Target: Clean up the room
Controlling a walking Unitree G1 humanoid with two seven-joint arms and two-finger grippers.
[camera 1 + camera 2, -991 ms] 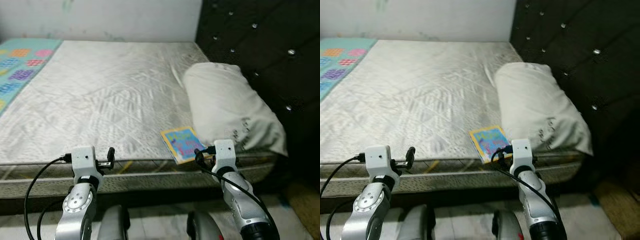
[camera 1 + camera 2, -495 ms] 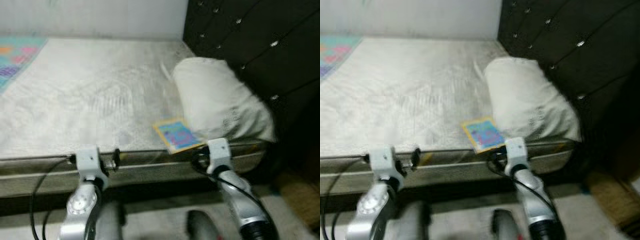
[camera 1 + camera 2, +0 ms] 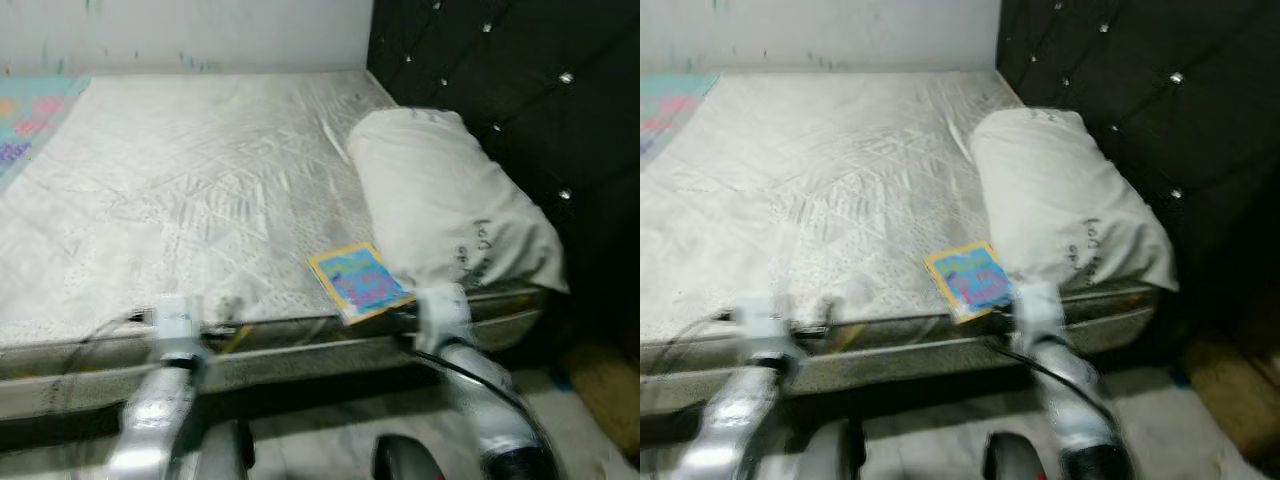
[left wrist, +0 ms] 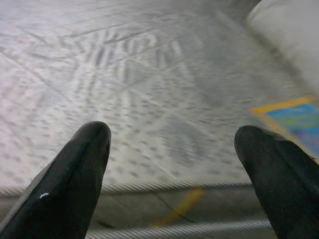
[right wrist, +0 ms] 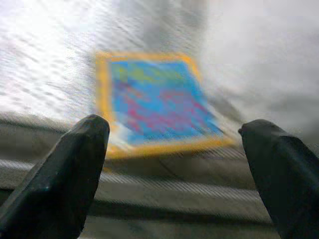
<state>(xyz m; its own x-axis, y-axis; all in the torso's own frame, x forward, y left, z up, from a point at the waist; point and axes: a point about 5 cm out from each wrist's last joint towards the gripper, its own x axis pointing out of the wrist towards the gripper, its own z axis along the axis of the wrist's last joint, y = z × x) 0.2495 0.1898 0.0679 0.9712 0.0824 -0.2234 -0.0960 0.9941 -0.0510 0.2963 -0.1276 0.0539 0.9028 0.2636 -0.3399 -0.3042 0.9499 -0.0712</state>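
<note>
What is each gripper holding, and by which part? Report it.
Nothing. The left gripper and right gripper are both open and empty, at the mattress edge; the book lies ungrasped.

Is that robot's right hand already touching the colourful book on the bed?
Apart. In the right wrist view the open fingers frame the book, and the mattress edge shows between them.

A bedroom in a home. A wide bare mattress (image 3: 190, 190) with a quilted grey-white cover fills the room up to a plain pale wall (image 3: 200, 30). At its right edge stands a dark tufted headboard (image 3: 500, 70) with shiny buttons, and a cream pillow (image 3: 440, 200) lies against it. A patterned blanket (image 3: 25, 120) covers the far left corner.
</note>
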